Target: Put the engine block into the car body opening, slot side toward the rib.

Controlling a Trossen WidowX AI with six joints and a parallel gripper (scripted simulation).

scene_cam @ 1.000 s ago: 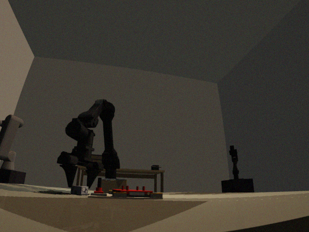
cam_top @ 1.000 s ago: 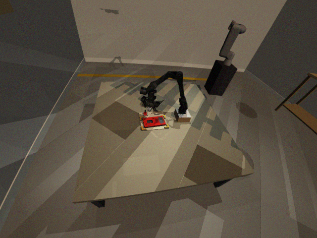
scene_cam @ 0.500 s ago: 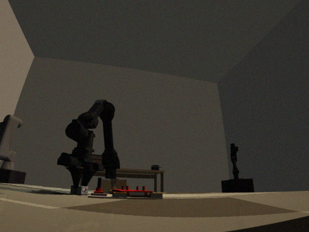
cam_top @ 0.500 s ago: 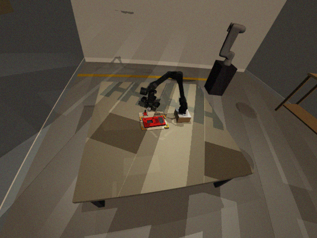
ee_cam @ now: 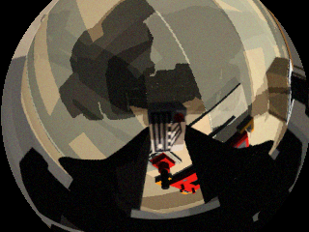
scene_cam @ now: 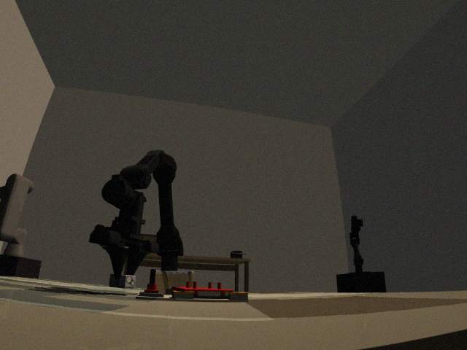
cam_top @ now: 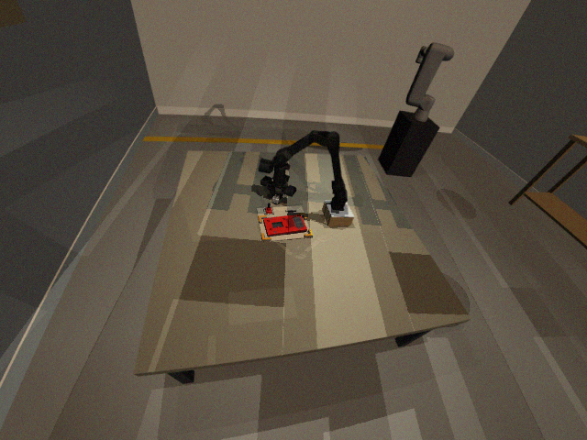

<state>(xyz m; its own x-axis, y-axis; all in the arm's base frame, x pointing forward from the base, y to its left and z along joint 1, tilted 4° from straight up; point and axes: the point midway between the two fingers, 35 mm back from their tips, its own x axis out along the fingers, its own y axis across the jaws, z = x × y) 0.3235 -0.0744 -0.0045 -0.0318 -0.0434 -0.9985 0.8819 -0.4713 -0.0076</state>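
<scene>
Beside the red car body (cam_top: 271, 232) (scene_cam: 203, 289) (ee_cam: 185, 184), the tool (cam_top: 276, 199) (scene_cam: 123, 276) (ee_cam: 166, 130) is gripping the engine block (cam_top: 276, 200) (scene_cam: 128, 281) (ee_cam: 166, 130) between its fingers.

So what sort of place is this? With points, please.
Probably a robot lab or workcell: a grey arm on a dark pedestal (cam_top: 408, 144) (scene_cam: 18, 266), a yellow floor line (cam_top: 213, 140), a black arm (cam_top: 336, 165) (scene_cam: 166, 203) at a table (cam_top: 246, 326).

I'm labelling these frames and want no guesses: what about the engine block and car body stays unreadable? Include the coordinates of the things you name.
- Engine block (cam_top: 276, 200) (scene_cam: 122, 281) (ee_cam: 166, 128), face toward the arm's base: turned away in the exterior view.
- Inside of the opening (cam_top: 277, 225) in the car body (cam_top: 271, 232) (scene_cam: 203, 289) (ee_cam: 185, 184): too small in the top view.
- Car body's far end: hidden by the black fingers in the wrist view.
</scene>
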